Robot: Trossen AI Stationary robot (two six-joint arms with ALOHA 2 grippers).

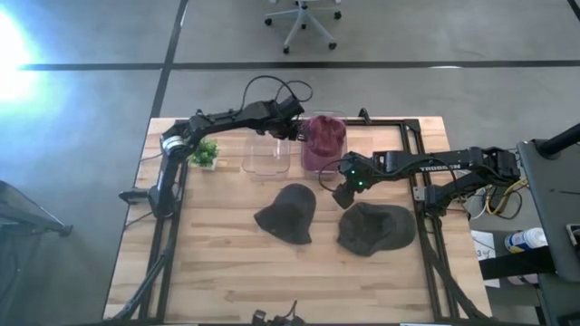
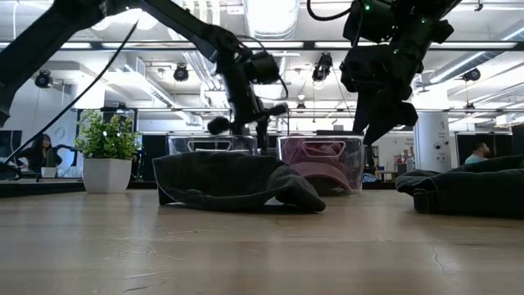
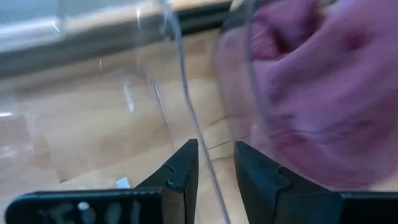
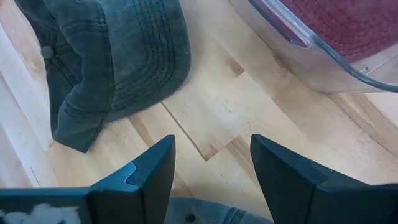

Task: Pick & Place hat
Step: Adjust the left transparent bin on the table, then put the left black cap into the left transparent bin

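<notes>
**Maroon hat in the bin, two dark hats on the desk**

A soft maroon fabric hat (image 1: pixel 323 141) lies inside a clear plastic bin (image 1: pixel 337 119) at the far side of the light wooden plank desk (image 1: pixel 217 263). Just beside it on the left stands a second clear plastic bin (image 1: pixel 268 154), which holds nothing. The left claw (image 1: pixel 294 133) hangs over the gap between the two bins, its fingers (image 3: pixel 180 171) drawn close with only a narrow slit between them, gripping nothing. The right claw (image 1: pixel 344 193) hovers above the desk, released, its fingers (image 4: pixel 152 168) spread wide over bare wood. A dark grey stitched baseball cap (image 1: pixel 288 214) rests near the desk's middle, and an olive-grey cap (image 1: pixel 374 228) lies near it on the right. A small green potted plant (image 1: pixel 205 153) stands near the left arm's base.
</notes>
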